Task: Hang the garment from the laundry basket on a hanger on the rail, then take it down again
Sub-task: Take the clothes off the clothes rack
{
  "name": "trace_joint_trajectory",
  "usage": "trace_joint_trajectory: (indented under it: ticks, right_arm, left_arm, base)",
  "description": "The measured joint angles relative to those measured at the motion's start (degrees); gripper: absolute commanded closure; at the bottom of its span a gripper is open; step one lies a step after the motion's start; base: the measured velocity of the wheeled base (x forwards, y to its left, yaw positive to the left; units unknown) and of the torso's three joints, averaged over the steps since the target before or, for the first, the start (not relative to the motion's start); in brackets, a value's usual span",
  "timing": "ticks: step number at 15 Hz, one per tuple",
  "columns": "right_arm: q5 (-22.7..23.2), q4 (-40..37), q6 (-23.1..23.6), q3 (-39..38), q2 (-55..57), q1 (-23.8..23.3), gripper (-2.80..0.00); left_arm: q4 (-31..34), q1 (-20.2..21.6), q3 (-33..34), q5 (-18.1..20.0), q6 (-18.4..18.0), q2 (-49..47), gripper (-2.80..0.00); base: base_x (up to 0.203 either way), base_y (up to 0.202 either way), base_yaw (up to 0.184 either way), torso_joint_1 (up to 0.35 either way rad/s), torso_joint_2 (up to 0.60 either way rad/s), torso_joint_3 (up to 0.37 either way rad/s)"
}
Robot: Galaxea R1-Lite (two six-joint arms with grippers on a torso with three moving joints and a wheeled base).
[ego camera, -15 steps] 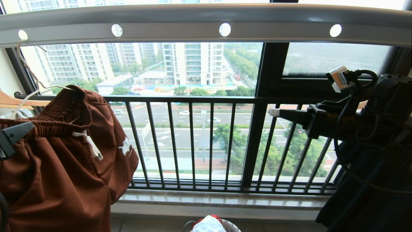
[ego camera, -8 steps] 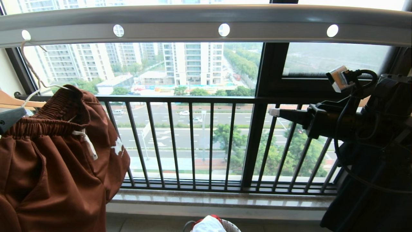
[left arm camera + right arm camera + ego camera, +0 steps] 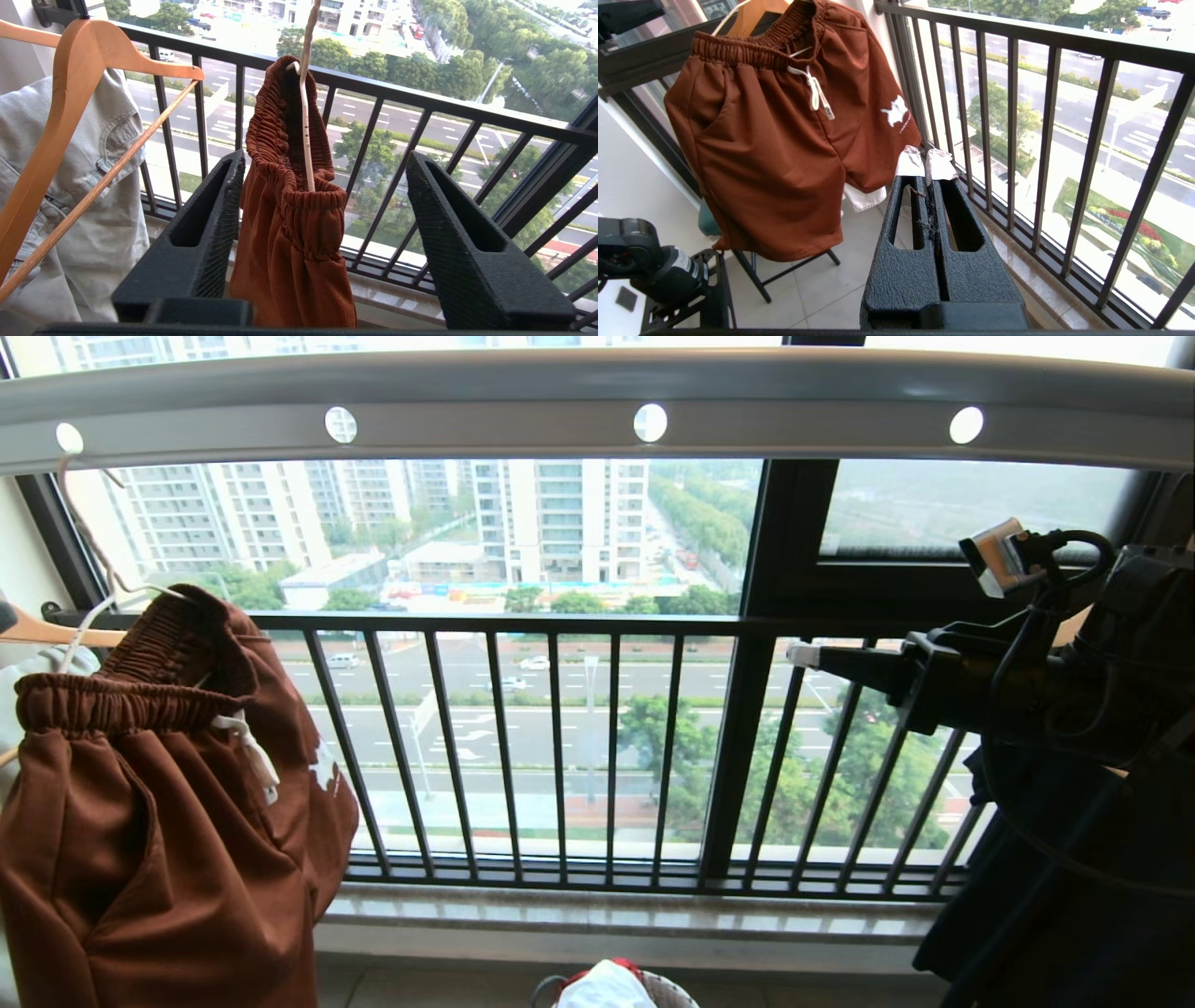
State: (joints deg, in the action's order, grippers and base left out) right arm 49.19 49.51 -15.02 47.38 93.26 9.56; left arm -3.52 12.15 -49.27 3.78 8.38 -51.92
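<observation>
Since a second ago our left gripper (image 3: pixel 322 233) has left the head view's left edge, where it sat at the shorts' waistband, and the rust-brown shorts (image 3: pixel 168 803) have swung slightly leftward. We now see the left fingers (image 3: pixel 205 224) spread wide with the shorts between them but apart from both pads, gripping nothing. At the left of the head view the shorts hang by their gathered waistband on the cream-white wire hanger (image 3: pixel 89 551), hooked into a hole of the grey rail (image 3: pixel 597 401) at upper left. Our right gripper (image 3: pixel 926 163), at middle right of the head view, stays clenched and empty. At bottom centre we see the laundry basket (image 3: pixel 672 992).
</observation>
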Motion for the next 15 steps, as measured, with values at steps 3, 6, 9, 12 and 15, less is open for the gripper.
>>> trace_joint_trajectory:
  ticks: [3, 6, 9, 12, 15]
  right_arm:
    - [-1.24, -1.53, -0.02, -1.10, -2.89, -0.28, 0.00]
    - [-3.67, -7.14, -0.02, -2.70, -8.79, -0.35, 0.00]
    - [-6.59, -17.35, 0.02, -3.05, -16.84, -0.35, 0.00]
    - [-11.32, -29.38, 0.53, -3.11, -25.73, -0.35, 0.00]
    - [-17.73, -40.25, 1.83, -3.62, -33.97, -0.35, 0.00]
  left_arm:
    - [1.36, -4.83, -0.24, -0.02, 0.08, 0.22, 0.00]
    - [5.58, -11.46, -1.50, -0.04, 0.15, 0.62, 0.00]
    - [8.71, -19.11, -1.78, 0.04, 0.32, 2.05, 0.00]
    - [13.12, -25.56, -1.18, 1.19, 1.02, 6.41, 0.00]
    - [16.33, -28.32, 0.58, 6.25, 4.07, 13.16, 0.00]
  base:
    - [0.000, 0.000, 0.000, 0.000, 0.00, 0.000]
    - [0.000, 0.000, 0.000, 0.000, 0.00, 0.000]
    - [0.000, 0.000, 0.000, 0.000, 0.00, 0.000]
    - [0.000, 0.000, 0.000, 0.000, 0.00, 0.000]
    - [0.000, 0.000, 0.000, 0.000, 0.00, 0.000]
